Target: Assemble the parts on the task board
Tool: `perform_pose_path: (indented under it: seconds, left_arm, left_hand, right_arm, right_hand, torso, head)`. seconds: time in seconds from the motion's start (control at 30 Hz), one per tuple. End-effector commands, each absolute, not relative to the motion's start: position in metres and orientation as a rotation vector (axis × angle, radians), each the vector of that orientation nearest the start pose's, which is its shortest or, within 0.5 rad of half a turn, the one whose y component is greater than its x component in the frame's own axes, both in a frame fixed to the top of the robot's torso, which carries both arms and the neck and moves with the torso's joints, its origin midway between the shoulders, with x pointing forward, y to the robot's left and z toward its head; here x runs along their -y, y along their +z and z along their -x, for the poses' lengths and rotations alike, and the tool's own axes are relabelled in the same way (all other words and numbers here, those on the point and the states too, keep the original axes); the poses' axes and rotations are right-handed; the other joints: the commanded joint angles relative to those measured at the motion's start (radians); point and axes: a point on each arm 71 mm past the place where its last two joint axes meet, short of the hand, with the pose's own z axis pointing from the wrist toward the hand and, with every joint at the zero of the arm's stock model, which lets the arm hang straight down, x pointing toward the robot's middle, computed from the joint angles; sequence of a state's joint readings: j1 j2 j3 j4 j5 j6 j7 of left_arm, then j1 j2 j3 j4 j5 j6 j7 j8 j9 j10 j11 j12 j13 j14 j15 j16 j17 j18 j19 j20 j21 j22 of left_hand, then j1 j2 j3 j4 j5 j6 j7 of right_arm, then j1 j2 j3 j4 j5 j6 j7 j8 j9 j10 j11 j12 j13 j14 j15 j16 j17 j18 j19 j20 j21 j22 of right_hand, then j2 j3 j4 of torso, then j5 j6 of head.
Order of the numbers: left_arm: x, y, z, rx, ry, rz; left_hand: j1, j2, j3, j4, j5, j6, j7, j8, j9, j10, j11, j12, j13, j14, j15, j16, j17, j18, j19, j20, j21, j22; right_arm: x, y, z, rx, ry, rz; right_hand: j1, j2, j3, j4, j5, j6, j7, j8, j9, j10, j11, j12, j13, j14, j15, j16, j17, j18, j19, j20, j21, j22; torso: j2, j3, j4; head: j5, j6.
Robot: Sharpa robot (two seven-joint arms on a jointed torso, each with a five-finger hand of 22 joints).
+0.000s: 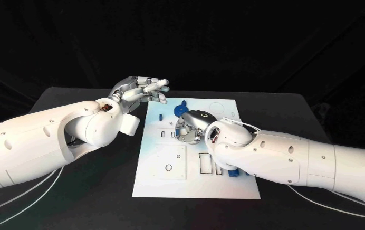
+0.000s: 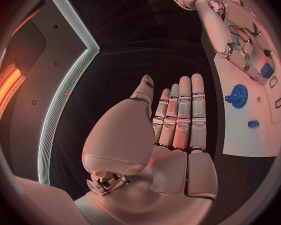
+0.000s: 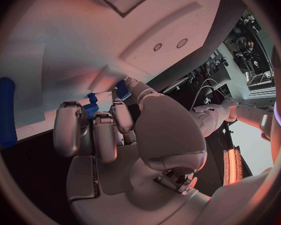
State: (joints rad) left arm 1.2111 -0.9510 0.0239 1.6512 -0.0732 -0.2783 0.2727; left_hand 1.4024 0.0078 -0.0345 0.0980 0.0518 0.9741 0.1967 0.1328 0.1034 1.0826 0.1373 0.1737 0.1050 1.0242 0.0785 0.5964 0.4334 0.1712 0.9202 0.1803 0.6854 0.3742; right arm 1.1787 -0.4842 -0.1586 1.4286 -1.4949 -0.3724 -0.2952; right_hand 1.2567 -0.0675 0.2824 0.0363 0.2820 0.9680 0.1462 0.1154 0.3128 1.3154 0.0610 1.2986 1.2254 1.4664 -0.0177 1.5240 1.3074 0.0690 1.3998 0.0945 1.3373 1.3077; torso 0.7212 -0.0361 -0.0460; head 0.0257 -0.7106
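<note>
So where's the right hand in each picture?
Head view: right hand in the middle, over the board.
Left wrist view: right hand beyond the flat left hand, beside the gear.
Right wrist view: right hand up close, pinching a part.
Shared landmark: the white board.

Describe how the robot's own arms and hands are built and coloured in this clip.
Both arms are thick, glossy white shells with small dark screw holes. The left hand and right hand are silver metal with segmented fingers, paler at the tips. Thin white cables trail from under each arm across the black table.
</note>
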Motion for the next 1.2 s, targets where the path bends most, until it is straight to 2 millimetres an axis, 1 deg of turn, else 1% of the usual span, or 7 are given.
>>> perform_pose_path:
  seconds: [0.03, 0.13, 0.6, 0.8, 0.97, 1.1, 1.2]
  left_arm:
    - [-0.219, -0.145, -0.472, -1.502, -1.584, 1.056]
    - [-0.218, -0.145, -0.472, -1.503, -1.585, 1.056]
    - [-0.219, -0.145, -0.473, -1.502, -1.582, 1.058]
    - [-0.219, -0.145, -0.473, -1.502, -1.58, 1.059]
    - [-0.22, -0.145, -0.473, -1.506, -1.575, 1.061]
    - [-0.221, -0.148, -0.475, -1.55, -1.54, 1.046]
    - [-0.223, -0.152, -0.477, -1.604, -1.483, 1.011]
  left_hand:
    - [0.0, 0.011, -0.001, -0.007, -0.003, 0.004, 0.003, -0.005, 0.001, -0.001, 0.002, -0.006, 0.001, -0.001, 0.002, -0.006, -0.001, 0.011, -0.008, -0.001, -0.006, -0.001]
    - [0.0, 0.011, -0.001, -0.007, -0.003, 0.004, 0.003, -0.005, 0.001, -0.001, 0.002, -0.006, 0.001, -0.001, 0.002, -0.006, -0.001, 0.011, -0.008, -0.001, -0.006, -0.001]
    - [0.0, 0.011, -0.001, -0.007, -0.003, 0.004, 0.003, -0.005, 0.001, -0.001, 0.002, -0.006, 0.001, -0.001, 0.002, -0.006, -0.001, 0.011, -0.008, -0.001, -0.006, -0.001]
    - [0.0, 0.011, -0.001, -0.007, -0.003, 0.004, 0.003, -0.005, 0.001, -0.001, 0.002, -0.006, 0.001, 0.0, 0.002, -0.007, -0.002, 0.011, -0.007, -0.001, -0.007, -0.002]
    - [0.0, 0.011, -0.001, -0.007, -0.003, 0.004, 0.003, -0.005, 0.001, -0.001, 0.002, -0.006, 0.001, 0.0, 0.002, -0.007, -0.002, 0.011, -0.007, -0.001, -0.007, -0.002]
    - [-0.006, 0.008, -0.009, -0.006, -0.003, 0.006, -0.002, -0.006, 0.001, 0.035, -0.006, 0.014, 0.011, 0.006, -0.002, -0.01, -0.004, 0.012, -0.004, -0.001, -0.008, -0.004]
    - [-0.021, -0.002, -0.03, 0.0, -0.002, 0.017, -0.016, -0.002, 0.004, 0.088, -0.025, 0.05, 0.032, 0.059, -0.02, 0.019, 0.01, 0.014, 0.028, -0.014, 0.011, 0.002]
  right_arm:
    - [0.052, -0.236, -0.461, -1.751, 0.689, 0.254]
    - [0.052, -0.235, -0.461, -1.748, 0.69, 0.253]
    - [0.051, -0.234, -0.461, -1.73, 0.702, 0.241]
    - [0.051, -0.231, -0.46, -1.704, 0.717, 0.222]
    - [0.056, -0.225, -0.46, -1.627, 0.759, 0.158]
    - [0.064, -0.217, -0.458, -1.567, 0.833, 0.099]
    - [0.071, -0.207, -0.455, -1.518, 0.932, 0.063]
  right_hand:
    - [-0.006, -0.009, -0.006, 0.002, -0.006, -0.009, 0.002, -0.006, -0.002, -0.013, 0.001, -0.007, -0.006, 0.081, 0.007, -0.005, 0.165, -0.002, -0.01, 0.0, -0.007, 0.037]
    - [-0.008, -0.011, -0.007, 0.002, -0.006, -0.014, 0.004, -0.008, -0.002, -0.019, 0.003, -0.012, -0.011, 0.081, 0.008, -0.006, 0.163, -0.001, -0.012, 0.002, -0.011, 0.035]
    - [-0.021, -0.027, -0.02, 0.012, -0.014, -0.036, 0.01, -0.017, -0.003, -0.034, 0.01, -0.024, -0.025, 0.078, 0.015, -0.012, 0.153, 0.002, -0.021, 0.009, -0.025, 0.025]
    - [-0.042, -0.05, -0.049, 0.03, -0.074, -0.063, 0.015, -0.025, -0.003, -0.052, 0.016, -0.039, -0.043, 0.077, 0.02, -0.016, 0.147, 0.006, -0.03, 0.014, -0.042, 0.015]
    - [-0.065, -0.076, -0.126, 0.073, -0.071, -0.11, 0.026, -0.036, -0.003, -0.083, 0.026, -0.059, -0.073, 0.074, 0.029, -0.022, 0.138, 0.013, -0.053, 0.021, -0.078, -0.011]
    - [-0.025, -0.076, -0.205, 0.119, -0.061, -0.165, 0.041, -0.043, -0.009, -0.126, 0.04, -0.083, -0.109, 0.066, 0.04, -0.035, 0.116, 0.021, -0.08, 0.032, -0.118, -0.039]
    - [0.009, -0.064, -0.237, 0.152, -0.069, -0.188, 0.045, -0.035, -0.018, -0.134, 0.044, -0.082, -0.115, 0.063, 0.045, -0.04, 0.108, 0.026, -0.092, 0.037, -0.139, -0.052]
  torso:
    - [0.0, -0.0001, -0.0006]
    - [0.0, -0.0001, 0.0]
    - [0.0, 0.0002, -0.0004]
    - [0.0, 0.0002, -0.0005]
    - [0.0, 0.0006, -0.001]
    - [-0.002, 0.0015, 0.0002]
    - [-0.007, 0.0037, -0.0024]
  head:
    - [0.0, 0.001]
    - [-0.001, -0.002]
    - [-0.002, 0.001]
    - [0.0, 0.0]
    - [0.001, 0.001]
    - [0.002, 0.003]
    - [0.004, 0.006]
